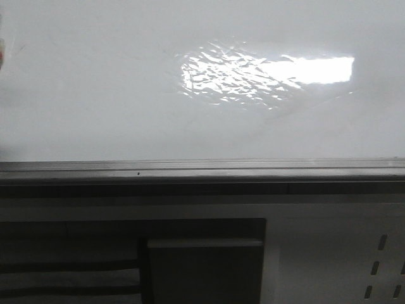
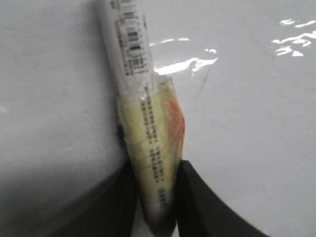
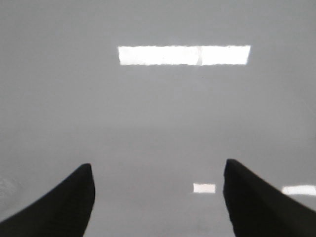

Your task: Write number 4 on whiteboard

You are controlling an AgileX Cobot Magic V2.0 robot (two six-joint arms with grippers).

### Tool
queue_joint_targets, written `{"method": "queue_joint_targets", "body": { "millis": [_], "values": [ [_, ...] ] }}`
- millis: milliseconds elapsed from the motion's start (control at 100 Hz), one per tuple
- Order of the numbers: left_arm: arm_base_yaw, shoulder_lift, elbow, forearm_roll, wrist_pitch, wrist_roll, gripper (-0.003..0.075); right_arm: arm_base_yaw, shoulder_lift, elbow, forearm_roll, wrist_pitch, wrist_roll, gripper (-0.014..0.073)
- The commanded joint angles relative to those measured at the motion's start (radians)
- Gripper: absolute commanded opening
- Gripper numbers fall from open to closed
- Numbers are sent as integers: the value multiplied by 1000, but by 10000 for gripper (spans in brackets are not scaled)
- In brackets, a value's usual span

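Observation:
The whiteboard (image 1: pixel 126 95) fills the upper front view, glossy white with a rippled glare patch (image 1: pixel 240 73) and a grey metal edge rail (image 1: pixel 202 168) below it. No number 4 shows on it in any view. My left gripper (image 2: pixel 157 165) is shut on a white marker (image 2: pixel 131 54) whose lower part is wrapped in yellowish tape, and the marker points out over the board (image 2: pixel 256 138). A faint thin line (image 2: pixel 203 88) lies on the board beside the marker. My right gripper (image 3: pixel 158 164) is open and empty over a glossy white surface (image 3: pixel 158 113). Neither gripper shows in the front view.
Below the rail are a dark recess (image 1: pixel 69 253) and a grey box-like block (image 1: pixel 205 269). A light panel with slots (image 1: pixel 380 266) stands at the lower right. A small reddish object (image 1: pixel 2 52) sits at the far left edge.

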Motion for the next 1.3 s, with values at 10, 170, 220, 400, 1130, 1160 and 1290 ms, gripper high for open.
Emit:
{"method": "queue_joint_targets", "body": {
  "millis": [10,170,220,400,1130,1160,1290],
  "values": [
    [-8,-11,-36,1,-83,1,108,-7,20,-34,-9,-82,-6,489],
    [-8,-11,-36,1,-83,1,69,-7,20,-34,-9,-82,-6,489],
    [-8,-11,-36,1,-83,1,58,-7,20,-34,-9,-88,-6,489],
    [-22,-23,-93,1,43,1,20,-7,43,-120,40,-3,-6,489],
    [-433,25,-534,-415,817,840,6,57,627,-563,930,759,-1057,489],
    [-450,33,-542,-415,817,840,6,81,644,-563,930,757,-1089,489],
    [-511,77,-572,-415,815,840,6,196,715,-563,931,715,-1177,489]
  ]
}}
